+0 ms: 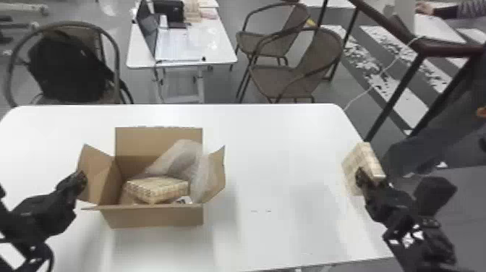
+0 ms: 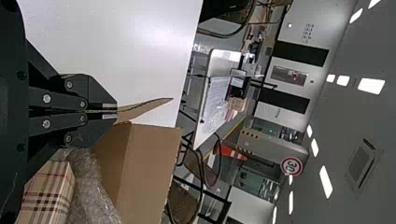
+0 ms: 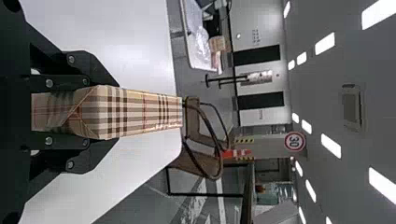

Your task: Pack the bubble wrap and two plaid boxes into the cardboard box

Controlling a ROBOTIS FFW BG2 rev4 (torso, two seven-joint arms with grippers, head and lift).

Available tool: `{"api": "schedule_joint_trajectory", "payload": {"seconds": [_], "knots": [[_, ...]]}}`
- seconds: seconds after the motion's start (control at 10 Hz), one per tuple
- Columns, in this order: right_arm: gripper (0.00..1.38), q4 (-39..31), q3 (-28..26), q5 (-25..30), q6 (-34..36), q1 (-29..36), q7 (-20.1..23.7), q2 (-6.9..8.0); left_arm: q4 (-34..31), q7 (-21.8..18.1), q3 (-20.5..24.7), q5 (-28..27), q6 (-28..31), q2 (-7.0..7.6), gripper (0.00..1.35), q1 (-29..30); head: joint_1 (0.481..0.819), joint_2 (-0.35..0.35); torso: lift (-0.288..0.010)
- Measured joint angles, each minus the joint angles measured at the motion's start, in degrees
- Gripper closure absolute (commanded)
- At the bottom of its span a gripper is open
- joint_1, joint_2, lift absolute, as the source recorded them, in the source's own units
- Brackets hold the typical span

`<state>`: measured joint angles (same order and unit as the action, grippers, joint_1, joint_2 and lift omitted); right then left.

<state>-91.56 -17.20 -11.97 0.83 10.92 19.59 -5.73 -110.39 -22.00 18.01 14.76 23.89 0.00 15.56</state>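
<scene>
The open cardboard box (image 1: 155, 218) stands left of the table's middle, flaps spread. Inside lies one plaid box (image 1: 157, 188), with bubble wrap (image 1: 180, 159) behind it and along the right side. My left gripper (image 1: 84, 177) is at the box's left flap; in the left wrist view the left gripper (image 2: 116, 112) is shut on that flap. At the table's right edge my right gripper (image 1: 367, 177) holds the other plaid box (image 1: 365, 159) above the surface. The right wrist view has the right gripper (image 3: 112, 112) shut on this plaid box (image 3: 140, 112), one finger on either side.
The white table (image 1: 282, 152) extends between the cardboard box and my right arm. Beyond its far edge are chairs (image 1: 300, 68), a chair with a black bag (image 1: 68, 68), and a second table with a laptop (image 1: 180, 47). A railing (image 1: 397, 94) stands at the right.
</scene>
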Motion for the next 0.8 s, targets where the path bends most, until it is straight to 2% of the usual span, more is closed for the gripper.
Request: {"api": "schedule_joint_trajectory", "payload": {"seconds": [0.1, 0.4, 0.6, 0.8], "knots": [[0.9, -3.1, 2.48, -1.28, 2.24, -1.38, 2.71, -0.18, 0.0, -0.01, -0.11, -0.08, 0.0, 0.0, 1.19, -0.05, 0.695, -0.043, -0.09], [0.9, -8.03, 12.19, -4.55, 12.77, -9.79, 10.47, -1.6, 0.09, 0.02, -0.36, -0.45, 0.15, 0.0, 1.19, -0.34, 0.695, 0.11, -0.09], [0.9, -7.26, 19.68, -5.8, 18.17, -16.4, 14.27, -2.16, 0.09, 0.03, -0.55, -0.78, 0.39, 0.0, 1.19, -0.5, 0.695, 0.182, -0.09], [0.9, -4.27, 27.67, -9.89, 20.78, -21.82, 15.52, -2.72, 0.15, 0.03, -0.73, -1.1, 0.51, 0.0, 1.19, -0.73, 0.695, 0.258, -0.09]]}}
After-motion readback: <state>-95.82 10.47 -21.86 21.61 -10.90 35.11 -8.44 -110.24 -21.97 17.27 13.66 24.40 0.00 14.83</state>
